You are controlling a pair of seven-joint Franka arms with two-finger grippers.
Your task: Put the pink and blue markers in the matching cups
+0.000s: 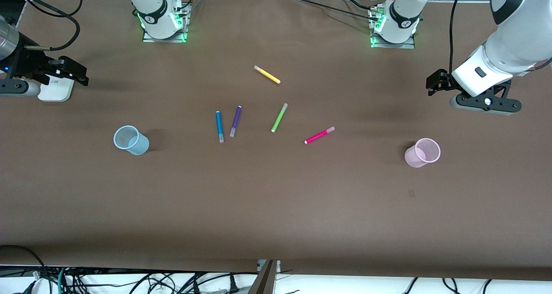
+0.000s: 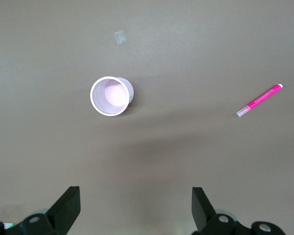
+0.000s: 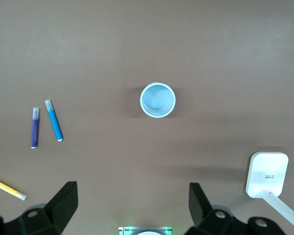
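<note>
The pink marker (image 1: 319,135) (image 2: 259,100) lies flat near the middle of the table. The blue marker (image 1: 219,126) (image 3: 54,127) lies flat beside a purple pen, more toward the right arm's end. A pale pink cup (image 1: 422,152) (image 2: 111,96) stands upright toward the left arm's end. A pale blue cup (image 1: 130,140) (image 3: 158,100) stands upright toward the right arm's end. My left gripper (image 1: 432,83) (image 2: 135,196) hangs open and empty over bare table at its own end. My right gripper (image 1: 79,74) (image 3: 132,193) hangs open and empty over its end.
A purple pen (image 1: 235,120), a lime-green pen (image 1: 279,117) and a yellow pen (image 1: 267,74) lie among the markers. A white block (image 1: 55,89) (image 3: 267,174) sits under the right arm. A small clear scrap (image 1: 411,193) (image 2: 120,37) lies nearer the camera than the pink cup.
</note>
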